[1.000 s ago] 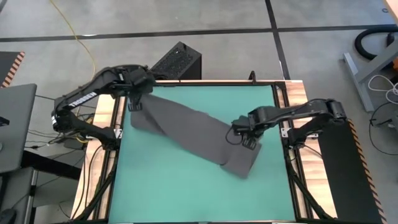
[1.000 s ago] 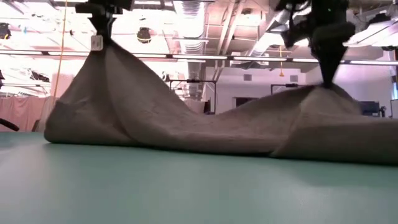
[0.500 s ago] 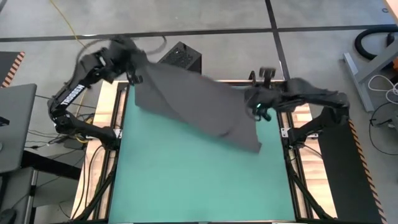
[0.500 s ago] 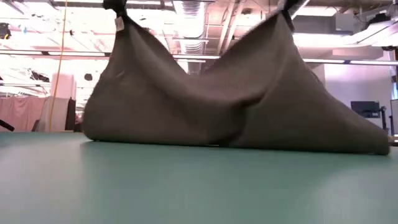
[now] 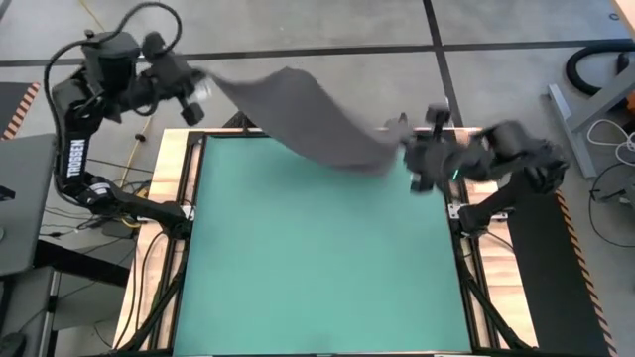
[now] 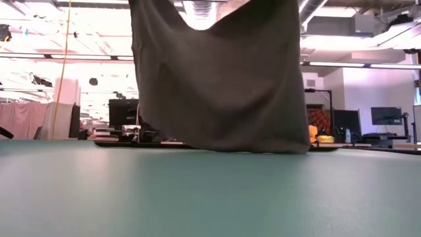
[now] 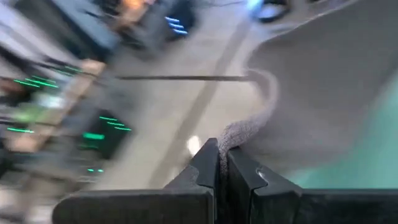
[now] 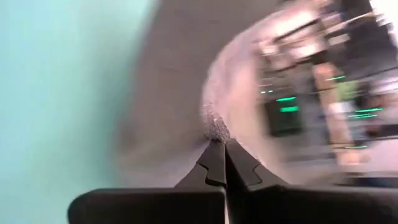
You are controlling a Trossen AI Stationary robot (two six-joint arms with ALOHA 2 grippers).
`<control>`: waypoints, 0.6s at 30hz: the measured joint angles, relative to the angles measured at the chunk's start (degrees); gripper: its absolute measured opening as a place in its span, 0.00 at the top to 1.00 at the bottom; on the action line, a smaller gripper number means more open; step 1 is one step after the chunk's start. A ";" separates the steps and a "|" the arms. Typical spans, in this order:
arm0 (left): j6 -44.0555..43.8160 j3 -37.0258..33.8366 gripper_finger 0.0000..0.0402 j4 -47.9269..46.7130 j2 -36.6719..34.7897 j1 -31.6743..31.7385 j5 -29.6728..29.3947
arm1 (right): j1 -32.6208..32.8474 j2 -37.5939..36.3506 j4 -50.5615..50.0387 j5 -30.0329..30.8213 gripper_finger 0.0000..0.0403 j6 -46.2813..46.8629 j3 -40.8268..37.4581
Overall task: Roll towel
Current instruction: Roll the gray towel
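Observation:
The dark grey towel (image 5: pixel 308 124) hangs spread between my two grippers above the far edge of the green mat (image 5: pixel 317 258). In the low view the towel (image 6: pixel 220 72) hangs like a curtain, its lower edge (image 6: pixel 243 149) at or just above the mat. My left gripper (image 5: pixel 198 94) is raised past the far left corner, shut on one corner. My right gripper (image 5: pixel 412 159) is raised at the far right, shut on the other corner. My left gripper pinches a corner of the towel (image 7: pixel 233 134) between its two fingertips, with the cloth bunched at the tips. The towel runs away from it toward the other gripper and hangs below. My right gripper pinches the towel's other corner (image 8: pixel 214 127) between its two shut fingertips, only a small tuft of cloth showing at the tips. The towel hangs away from it, held up off the mat.
The mat lies in a wooden frame with black rails (image 5: pixel 189 198). A black box (image 5: pixel 283 74) sits on the floor beyond the far edge. A laptop (image 5: pixel 20 198) stands left of the table. Cables lie on the floor.
Both grippers have gone up and toward the table's far edge, holding the towel's corners. The towel, which lay slanting across the mat with its middle down, has been lifted off it and now hangs spread out between them at the far edge.

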 joint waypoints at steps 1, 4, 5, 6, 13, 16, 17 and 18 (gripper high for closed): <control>-2.79 -0.19 1.00 -2.88 0.03 -0.36 2.44 | 1.14 0.30 -0.20 -3.48 0.98 4.88 -1.85; -9.25 -2.99 1.00 -11.05 0.11 -1.32 6.51 | 5.28 0.50 1.40 -17.11 0.98 14.45 -7.30; -10.81 -4.50 1.00 -13.65 0.11 -2.09 7.65 | 6.74 0.98 1.78 -21.10 0.98 18.08 -8.54; -11.99 -6.22 1.00 -15.87 0.11 -2.99 8.77 | 7.93 1.45 1.58 -24.95 0.98 22.20 -9.72; -19.04 -20.55 1.00 -16.88 -0.95 -10.66 11.44 | 16.11 6.74 -0.38 -42.82 0.98 48.24 -13.43; -18.04 -26.49 1.00 -16.99 -1.04 -13.16 9.57 | 18.28 8.21 -0.37 -44.20 0.98 51.51 -13.80; -16.64 -28.12 1.00 -17.00 -0.98 -13.65 7.47 | 18.41 8.60 -0.38 -44.01 0.98 51.74 -14.06; -15.40 -29.63 1.00 -17.06 -0.98 -13.92 4.25 | 18.27 8.90 -0.29 -43.25 0.98 51.84 -14.39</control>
